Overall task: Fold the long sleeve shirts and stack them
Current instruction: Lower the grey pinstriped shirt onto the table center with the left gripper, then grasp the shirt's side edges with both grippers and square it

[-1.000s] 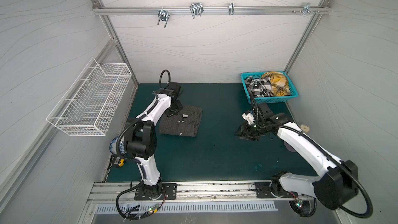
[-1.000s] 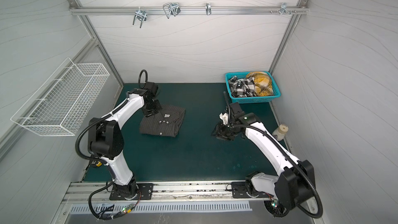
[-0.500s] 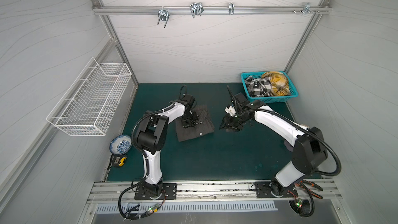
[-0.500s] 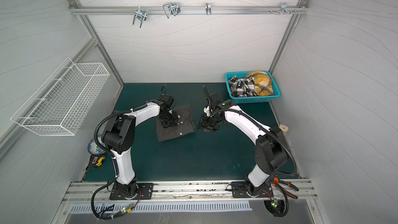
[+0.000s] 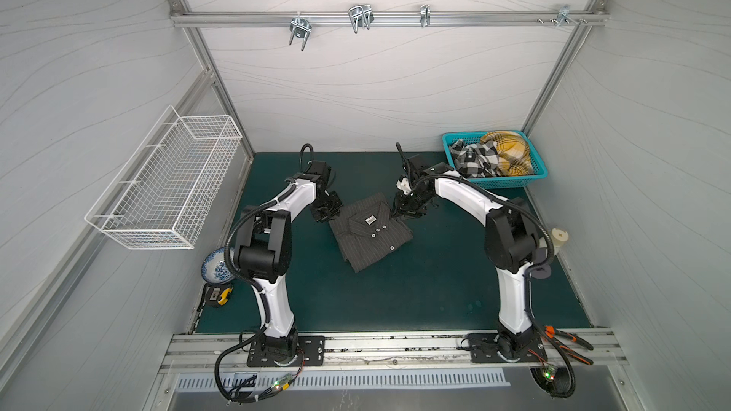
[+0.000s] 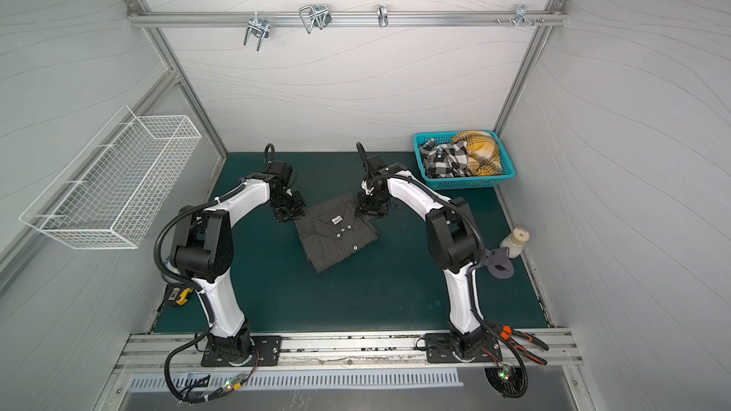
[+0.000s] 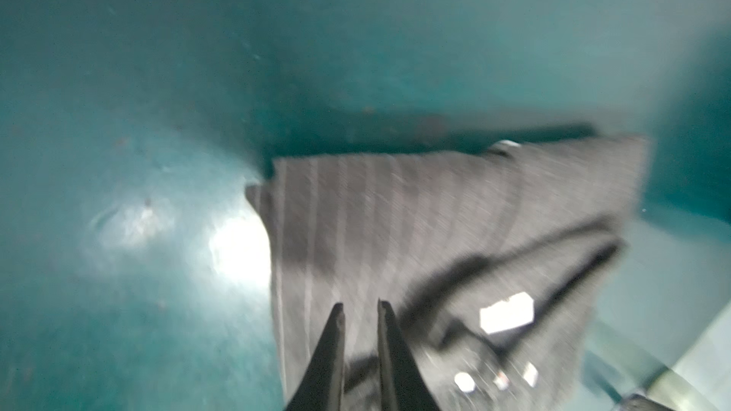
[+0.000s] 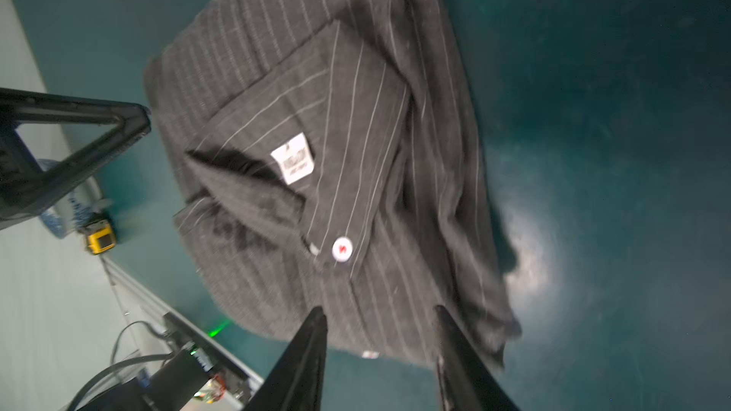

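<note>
On the green mat [image 5: 395, 294], between the two arms, the dark pinstriped shirt [image 5: 372, 233] lies folded into a compact, slightly skewed rectangle. Its collar, white label [image 8: 293, 158] and pale buttons [image 8: 342, 249] face up. The checked shirt [image 5: 472, 158] and the yellow plaid shirt [image 5: 510, 148] sit crumpled in the teal basket [image 5: 498, 183] at the far right corner. The left gripper [image 7: 359, 306] is at the bundle's far left corner with its jaws only a narrow gap apart. Cloth shows through that gap and nothing looks pinched, though this wrist view is blurred. The right gripper [image 8: 379, 310] hangs over the far right edge near the collar, its jaws well apart and empty. The shirt looks like light, limp woven cloth with no stiffness of its own. Lifted by one corner or by the top layer alone, it would probably sag and let the fold fall open. The matte weave should not slip between the fingers, but the stacked layers can slide over one another and may drag on the mat. The safest hold is likely at two opposite edges at once, each pinch taking every layer. The doubled cloth by the collar looks like the firmest spot. The hard buttons are best kept out of the pinch.
</note>
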Motion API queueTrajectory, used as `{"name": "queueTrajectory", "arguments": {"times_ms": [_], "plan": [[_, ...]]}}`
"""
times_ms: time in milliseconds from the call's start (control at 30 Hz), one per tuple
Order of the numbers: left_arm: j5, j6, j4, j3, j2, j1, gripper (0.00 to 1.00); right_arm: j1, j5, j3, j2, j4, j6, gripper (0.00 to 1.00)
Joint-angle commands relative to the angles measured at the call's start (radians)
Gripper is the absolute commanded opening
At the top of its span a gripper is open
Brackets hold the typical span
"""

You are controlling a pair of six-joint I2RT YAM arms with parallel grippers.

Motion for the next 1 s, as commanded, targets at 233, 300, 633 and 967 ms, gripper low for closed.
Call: {"name": "queueTrajectory", "arguments": {"times_ms": [233, 300, 633, 967], "plan": [[-0.018, 0.068, -0.005, 0.108, 0.169, -0.021, 0.13, 0.004, 0.019, 0.104, 0.127, -0.058, -0.071, 0.34], [-0.025, 0.083, -0.01, 0.114, 0.176, -0.021, 0.12, 0.003, 0.022, 0.114, 0.141, -0.057, -0.071, 0.33], [-0.041, 0.127, -0.034, 0.167, 0.21, -0.021, 0.1, -0.002, -0.002, 0.108, 0.176, -0.043, -0.065, 0.2], [0.073, 0.218, 0.046, 0.143, 0.191, -0.128, 0.02, -0.078, -0.045, -0.182, -0.074, 0.082, 0.124, 0.0]]}}
